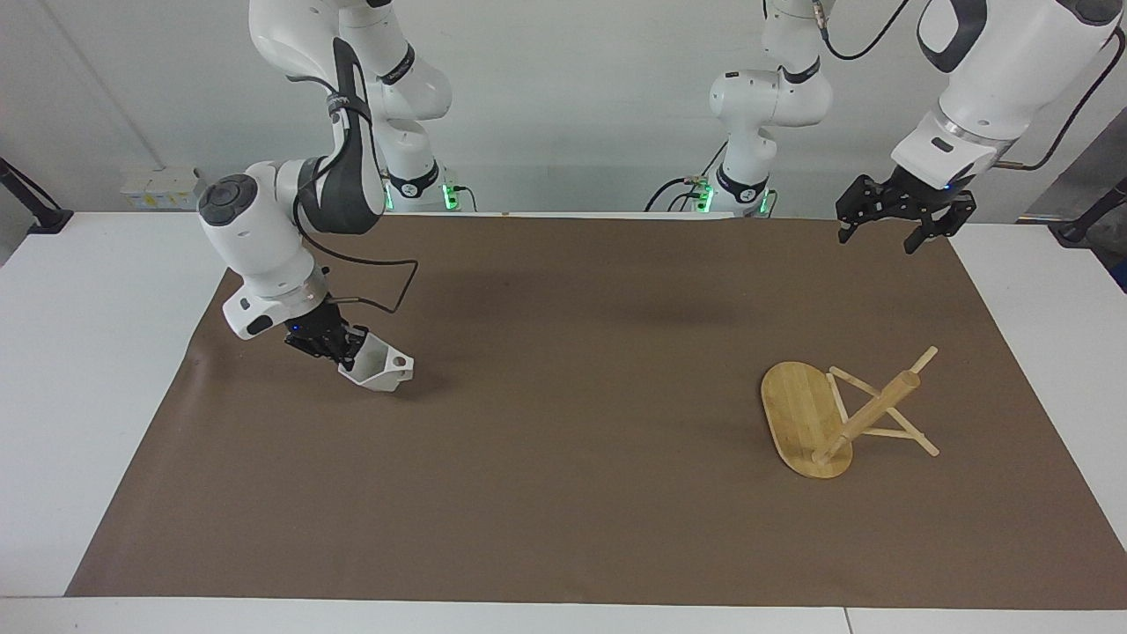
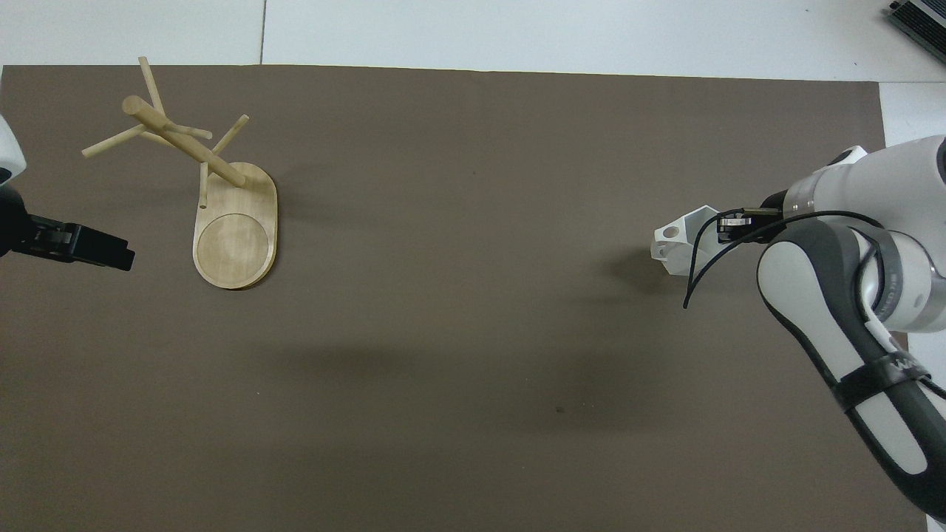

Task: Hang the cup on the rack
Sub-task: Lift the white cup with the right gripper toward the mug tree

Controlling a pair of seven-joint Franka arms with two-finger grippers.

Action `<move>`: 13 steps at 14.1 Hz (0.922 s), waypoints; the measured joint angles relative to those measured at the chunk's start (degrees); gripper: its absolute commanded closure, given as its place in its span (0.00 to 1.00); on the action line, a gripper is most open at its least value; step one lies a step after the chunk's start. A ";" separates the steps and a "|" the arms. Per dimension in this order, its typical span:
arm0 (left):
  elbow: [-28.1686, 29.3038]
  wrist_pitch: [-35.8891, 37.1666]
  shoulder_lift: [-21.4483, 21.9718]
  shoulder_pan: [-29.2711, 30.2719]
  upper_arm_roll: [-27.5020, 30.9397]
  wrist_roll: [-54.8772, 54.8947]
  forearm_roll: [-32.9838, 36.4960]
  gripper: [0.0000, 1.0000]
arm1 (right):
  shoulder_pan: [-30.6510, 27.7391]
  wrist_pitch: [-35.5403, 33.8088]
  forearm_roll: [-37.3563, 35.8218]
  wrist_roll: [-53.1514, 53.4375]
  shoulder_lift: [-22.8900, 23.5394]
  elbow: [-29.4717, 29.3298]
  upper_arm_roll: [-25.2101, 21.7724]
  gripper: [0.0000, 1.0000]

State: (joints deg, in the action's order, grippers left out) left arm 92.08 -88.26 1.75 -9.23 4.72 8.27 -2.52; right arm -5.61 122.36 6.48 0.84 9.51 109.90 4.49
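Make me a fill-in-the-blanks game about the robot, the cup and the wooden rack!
1. The right hand holds the white ____.
2. The rack is not lying down; it is standing ____ on the brown mat.
3. The left hand waits in the air, holding ____.
4. The cup has a round ____ in its handle.

Missing words: cup; upright; nothing; hole

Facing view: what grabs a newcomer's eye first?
The right gripper, at the right arm's end of the brown mat, shut on the white cup, which hangs tilted just above the mat. Next, the rack at the left arm's end: standing upright, base flat on the mat, pegs in the air. The left gripper waits raised over the mat's corner, jaws open.
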 measured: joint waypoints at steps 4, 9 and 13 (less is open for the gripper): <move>0.00 0.00 0.00 0.00 0.00 0.00 0.00 0.00 | 0.03 -2.25 2.62 -0.13 -0.24 -3.02 1.14 1.00; 0.00 0.00 0.00 0.00 0.00 -0.01 0.00 0.00 | 0.07 -3.66 9.90 -0.82 -0.67 -5.95 4.30 1.00; 0.00 0.00 0.00 0.00 0.00 -0.01 0.00 0.00 | 0.11 -3.67 13.48 -1.02 -0.83 -6.55 6.21 1.00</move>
State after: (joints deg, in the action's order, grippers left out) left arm 92.08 -88.26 1.75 -9.23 4.73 8.27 -2.52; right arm -5.49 118.69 19.96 -0.18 8.68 103.34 10.70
